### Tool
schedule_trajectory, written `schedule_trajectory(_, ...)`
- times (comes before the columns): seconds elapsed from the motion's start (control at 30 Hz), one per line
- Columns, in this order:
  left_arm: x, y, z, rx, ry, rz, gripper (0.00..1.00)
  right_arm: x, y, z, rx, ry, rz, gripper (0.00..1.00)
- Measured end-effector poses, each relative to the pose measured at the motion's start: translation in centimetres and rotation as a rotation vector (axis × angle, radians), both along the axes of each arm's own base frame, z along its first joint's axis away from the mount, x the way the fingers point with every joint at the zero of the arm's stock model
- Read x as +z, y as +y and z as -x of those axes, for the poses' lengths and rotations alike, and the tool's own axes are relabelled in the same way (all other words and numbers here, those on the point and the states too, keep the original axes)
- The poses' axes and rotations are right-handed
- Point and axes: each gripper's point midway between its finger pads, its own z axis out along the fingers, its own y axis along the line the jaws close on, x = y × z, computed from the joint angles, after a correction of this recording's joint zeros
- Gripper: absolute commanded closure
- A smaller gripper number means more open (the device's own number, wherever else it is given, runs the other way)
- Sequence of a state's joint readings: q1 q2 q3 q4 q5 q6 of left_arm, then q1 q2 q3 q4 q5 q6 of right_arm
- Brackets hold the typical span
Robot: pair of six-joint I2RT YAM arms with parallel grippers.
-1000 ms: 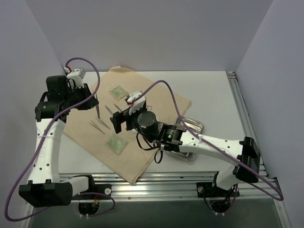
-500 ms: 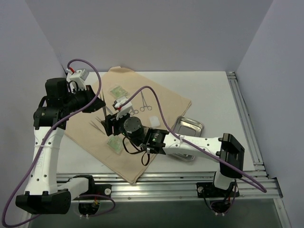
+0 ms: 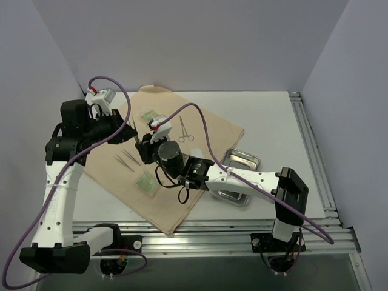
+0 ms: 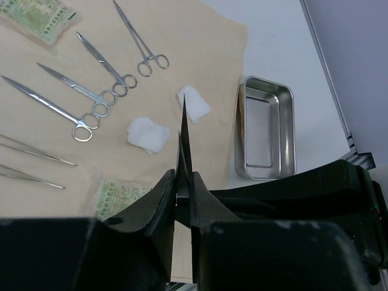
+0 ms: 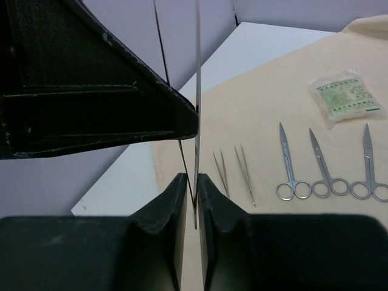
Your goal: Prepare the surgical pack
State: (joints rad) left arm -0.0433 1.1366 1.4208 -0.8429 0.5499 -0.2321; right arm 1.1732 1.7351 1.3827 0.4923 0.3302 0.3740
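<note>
The surgical pack's tan cloth (image 3: 212, 124) lies spread on the surface (image 3: 273, 115), gauze pads (image 4: 148, 133) on it; above it slim tweezers (image 4: 184, 151) sit clamped in the left jaws, right jaws pinched shut on the same shaft — release left only once right grips firmly.

The cloth sheet (image 4: 206, 36) is plain tan-beige. The packets (image 4: 42, 15) are pale with green print. The gauze pads (image 4: 148, 133) are white. Tray (image 4: 267, 133), forceps (image 4: 71, 85) and tweezers (image 5: 197, 73) are shiny silver-grey steel. The desk (image 4: 279, 42) is white and the cables (image 3: 107, 77) are purple.
</note>
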Motion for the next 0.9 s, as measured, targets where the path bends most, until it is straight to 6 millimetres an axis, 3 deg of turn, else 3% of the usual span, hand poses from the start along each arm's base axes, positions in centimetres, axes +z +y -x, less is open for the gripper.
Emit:
schedule_trajectory(0.03, -0.1, 0.0, 0.0, -0.001, 0.001, 0.0, 0.98, -0.1, 0.1, 0.1, 0.005, 0.004, -0.002, 1.0)
schedule_trajectory(0.13, -0.7, 0.1, -0.3, 0.007, 0.006, -0.009, 0.98, -0.7, 0.6, 0.0, 0.013, 0.011, 0.003, 1.0)
schedule_trajectory(0.2, -1.3, 0.3, -0.5, 0.013, 0.016, -0.018, 0.88, -1.1, 0.7, -0.1, 0.013, 0.017, 0.008, 1.0)
schedule_trajectory(0.23, -1.5, 0.3, -0.5, 0.013, 0.021, -0.019, 0.81, -1.2, 0.7, -0.2, 0.014, 0.022, 0.011, 1.0)
schedule_trajectory(0.27, -1.6, 0.3, -0.6, 0.013, 0.025, -0.02, 0.61, -1.4, 0.7, -0.2, 0.015, 0.028, 0.012, 1.0)
schedule_trajectory(0.3, -1.7, 0.3, -0.7, 0.012, 0.021, -0.024, 0.49, -1.4, 0.6, -0.3, 0.014, 0.031, 0.011, 1.0)
schedule_trajectory(0.4, -1.8, 0.5, -0.7, 0.014, 0.023, -0.033, 0.25, -1.7, -0.2, -1.5, -0.021, 0.049, -0.001, 1.0)
schedule_trajectory(0.53, -2.1, 0.8, -0.9, 0.026, 0.025, -0.052, 0.14, -4.0, -2.5, -3.7, -0.099, 0.096, 0.011, 1.0)
schedule_trajectory(0.67, -2.6, 1.2, -1.4, 0.045, 0.039, -0.069, 0.13, -7.6, -6.0, -5.3, -0.209, 0.161, 0.078, 1.0)
schedule_trajectory(0.77, -2.7, 1.7, -2.0, 0.069, 0.044, -0.095, 0.13, -9.3, -8.9, -5.2, -0.292, 0.213, 0.134, 1.0)
schedule_trajectory(0.9, -3.2, 3.3, -3.2, 0.14, 0.038, -0.168, 0.14, -10.7, -15.5, -3.5, -0.424, 0.301, 0.2, 1.0)
